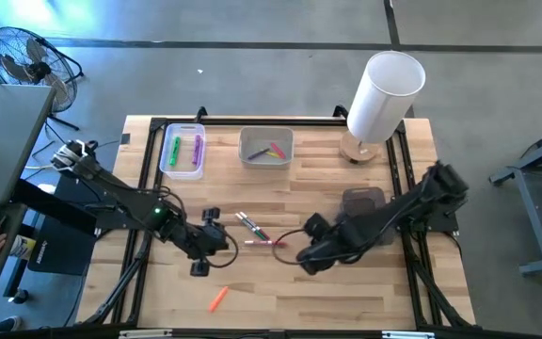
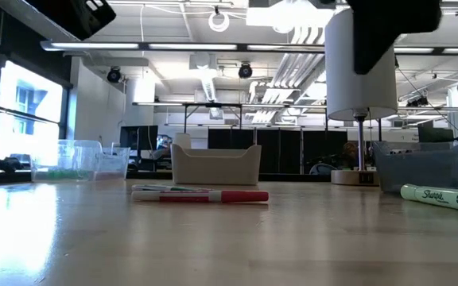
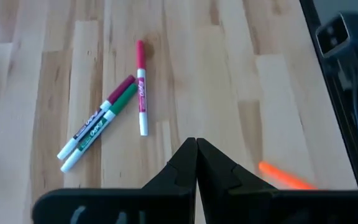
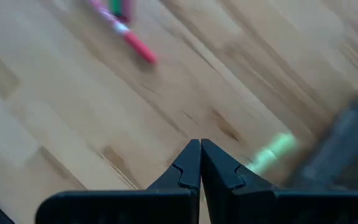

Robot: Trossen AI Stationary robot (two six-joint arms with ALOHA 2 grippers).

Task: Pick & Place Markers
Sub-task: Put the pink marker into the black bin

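Markers (image 1: 255, 232) lie clustered mid-bench, one orange marker (image 1: 217, 299) near the front edge, left pincer (image 1: 199, 267) and right pincer (image 1: 306, 258) both clenched empty, flanking the cluster.

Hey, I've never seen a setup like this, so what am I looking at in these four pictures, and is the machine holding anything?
It is a robot with two dark arms at a wooden table. One picture looks down from above, one looks level across the tabletop, and two come from cameras on the arms' wrists. The left gripper and right gripper are both shut and hold nothing. Between them lie three markers, red, dark red and green. An orange marker lies near the front edge. At the back, a clear bin holds a green and a purple marker, and a white bin holds a few more. A white lamp stands at the back right.
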